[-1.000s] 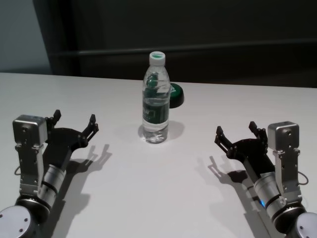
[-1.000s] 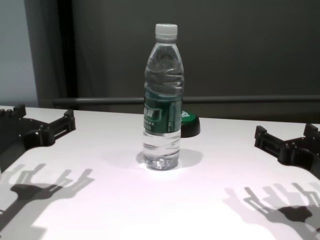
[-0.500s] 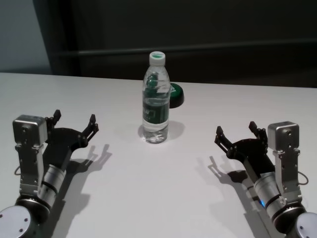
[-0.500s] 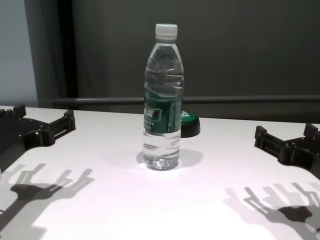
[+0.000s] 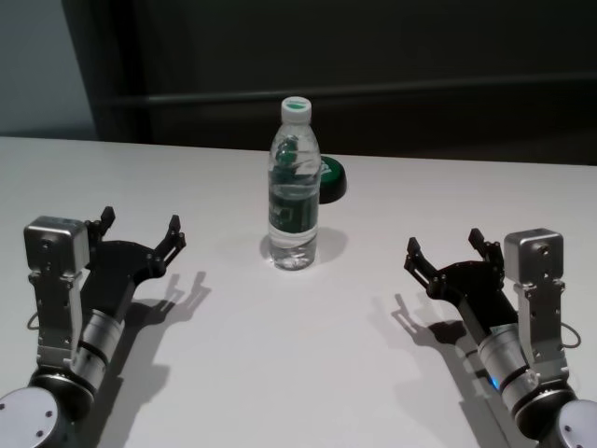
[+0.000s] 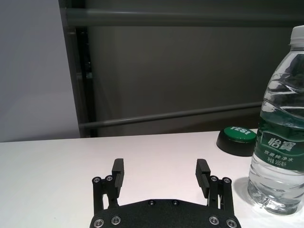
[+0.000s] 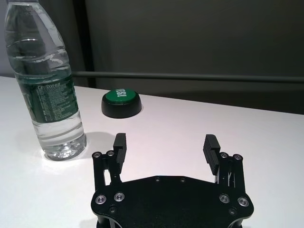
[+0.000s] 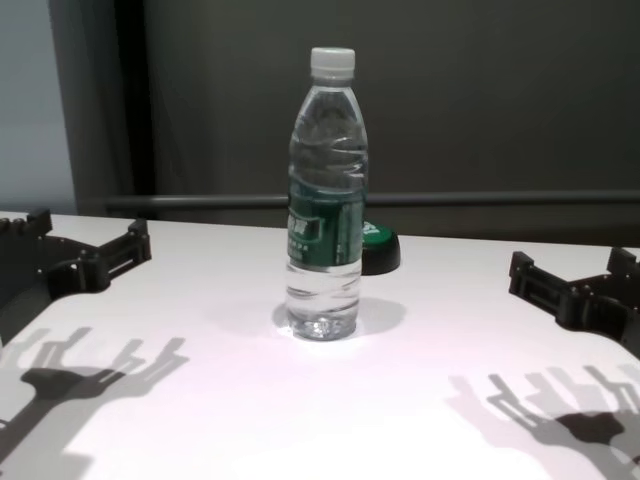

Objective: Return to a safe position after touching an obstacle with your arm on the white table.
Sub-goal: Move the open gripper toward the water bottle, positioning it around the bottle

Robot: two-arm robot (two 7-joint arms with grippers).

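While the water bottle (image 5: 295, 191) stands upright mid-way across the white table (image 5: 280, 373), the left gripper (image 5: 140, 230) and right gripper (image 5: 445, 248) hover well apart from it, fingers spread

A dark wall (image 8: 480, 100) with a horizontal rail (image 8: 500, 199) stood behind the desk, paler panel (image 8: 25, 100) at ten o'clock.

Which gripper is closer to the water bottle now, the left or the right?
Left, slightly. The left gripper hovers open to the left of the water bottle, somewhat nearer the robot. The right gripper hovers open to its right, a little farther off. Neither touches it.
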